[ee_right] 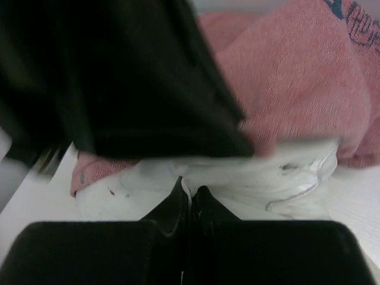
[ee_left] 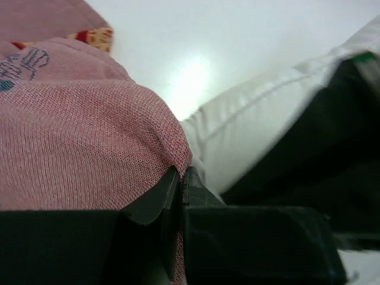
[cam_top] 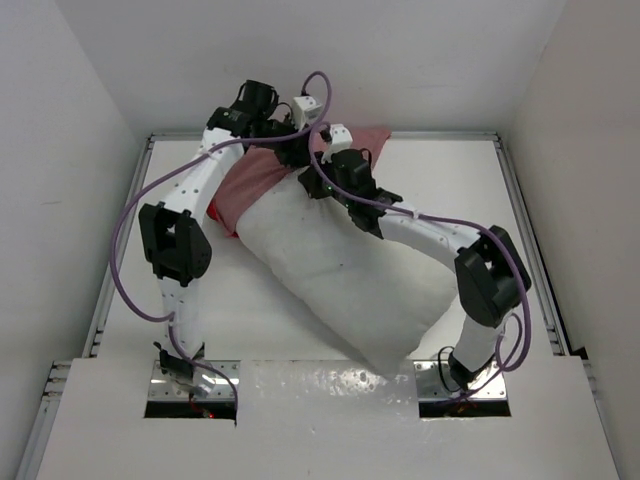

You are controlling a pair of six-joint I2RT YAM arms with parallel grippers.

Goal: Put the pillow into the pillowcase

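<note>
The white pillow (cam_top: 345,275) lies slantwise across the table, its far end under the mouth of the pillowcase (cam_top: 258,178). The pillowcase shows its pale pink inside with dark lettering (ee_left: 71,130); a bit of red print shows at its left (cam_top: 214,212). My left gripper (ee_left: 181,175) is shut on the pillowcase's edge. My right gripper (ee_right: 190,190) is shut on a fold of the white pillow (ee_right: 237,178) just below the pillowcase rim (ee_right: 297,89). In the top view both grippers sit close together at the pillow's far end.
The table (cam_top: 470,200) has raised rails left, right and far. Purple cables loop over both arms (cam_top: 320,90). The left arm's dark body (ee_right: 119,71) hangs close over my right gripper. The right arm (ee_left: 309,148) shows beside my left gripper.
</note>
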